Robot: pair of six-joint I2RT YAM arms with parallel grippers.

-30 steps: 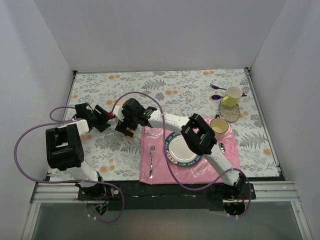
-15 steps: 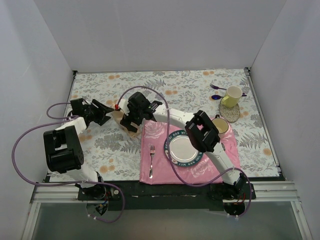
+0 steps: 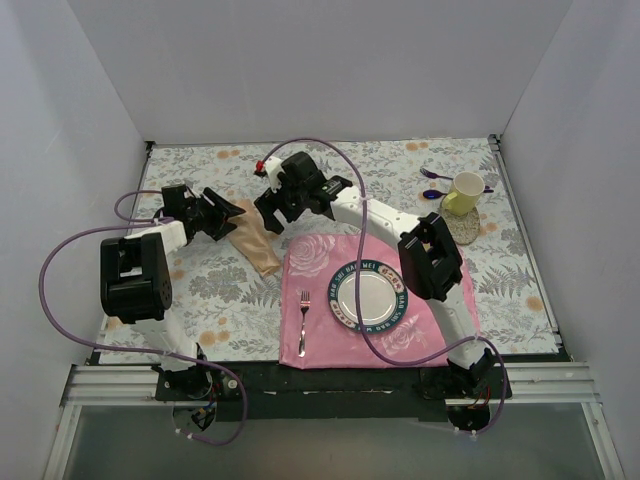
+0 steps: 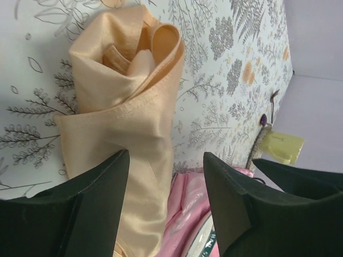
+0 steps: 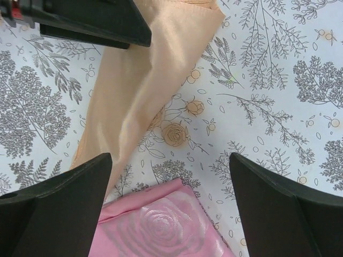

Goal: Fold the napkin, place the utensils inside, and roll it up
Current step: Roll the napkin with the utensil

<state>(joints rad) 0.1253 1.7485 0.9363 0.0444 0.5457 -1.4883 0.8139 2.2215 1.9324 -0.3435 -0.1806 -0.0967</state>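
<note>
While the napkin point(image 4: 128, 96) lies bunched, the left end effector point(image 4: 166, 160) is part open and the right end effector point(image 5: 170, 160) gapes wide.

Light bright, even and diffuse; shadows on my counter point(image 3: 380, 170) faint. Mild sheen on the napkin point(image 4: 123, 96); all views sharp.

top ext: high, rear, looks down | wrists: close, down | share napkin point(image 5: 150, 80)
</note>
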